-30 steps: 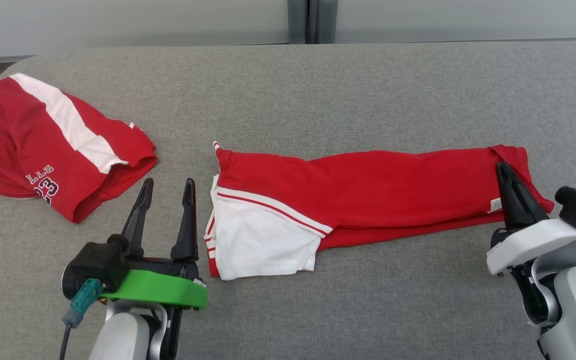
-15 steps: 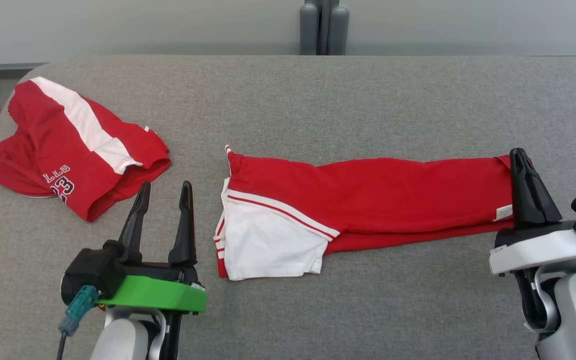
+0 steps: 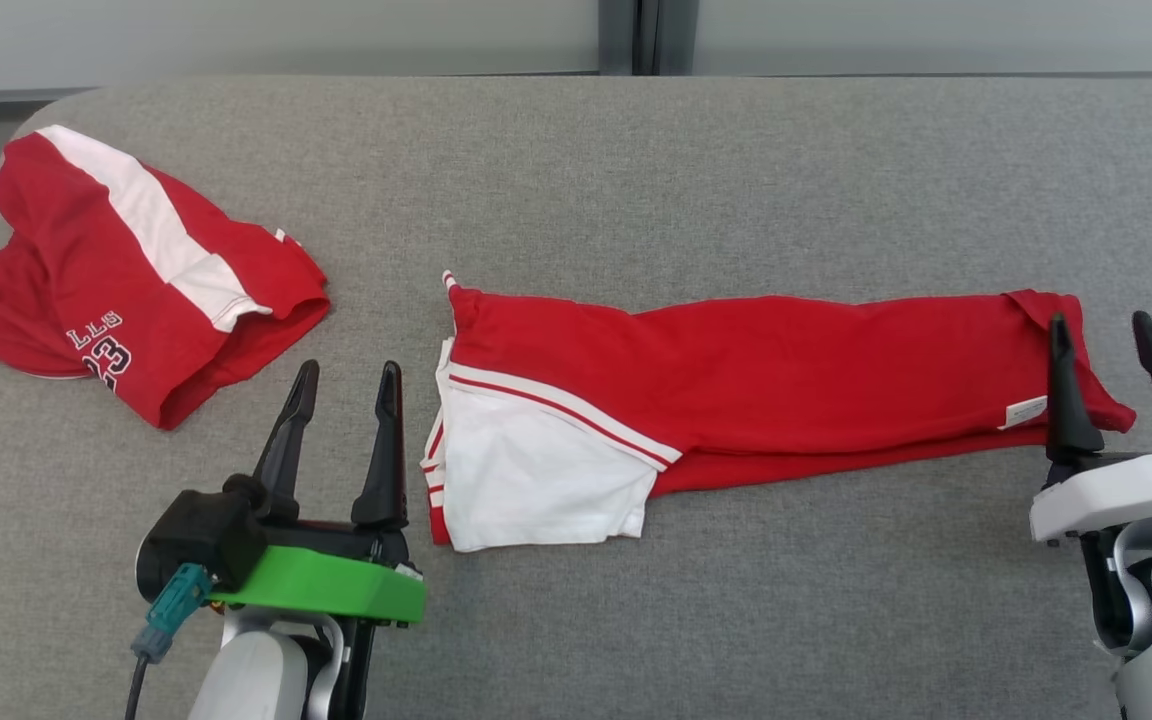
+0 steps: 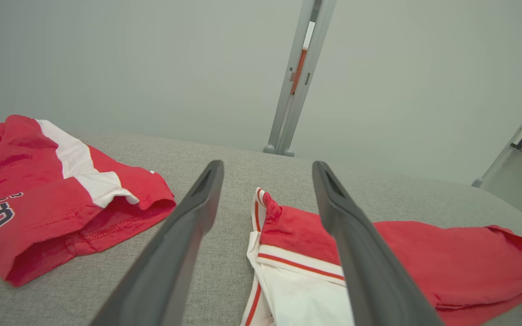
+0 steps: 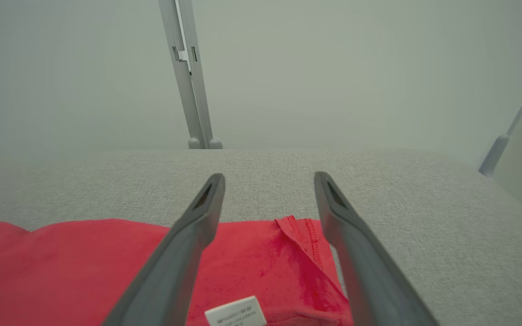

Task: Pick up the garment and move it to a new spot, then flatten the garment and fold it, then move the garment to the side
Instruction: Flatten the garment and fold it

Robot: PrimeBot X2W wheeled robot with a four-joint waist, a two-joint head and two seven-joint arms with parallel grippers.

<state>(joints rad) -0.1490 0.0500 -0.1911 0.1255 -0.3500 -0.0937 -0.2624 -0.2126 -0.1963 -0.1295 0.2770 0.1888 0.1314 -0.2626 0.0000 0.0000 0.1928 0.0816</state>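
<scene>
The grey table (image 3: 636, 170) stretches ahead of both grippers. The garment (image 3: 796, 360), red with a white sleeve, lies folded in a long flat strip that reaches from just right of the left gripper (image 3: 349, 368) across to the right gripper (image 3: 1098, 322). A crumpled red jersey (image 3: 116, 280) with a white band and the number 23 lies ahead and left of the left gripper, apart from it. The left gripper is spread and holds nothing, and the white sleeve is just beside its right finger. The right gripper is also spread and empty. Its left finger is over the garment's hemmed end and its right finger is at the cloth's outer edge; I cannot tell whether either touches. A small white label (image 3: 1024, 412) lies just by its left finger.
</scene>
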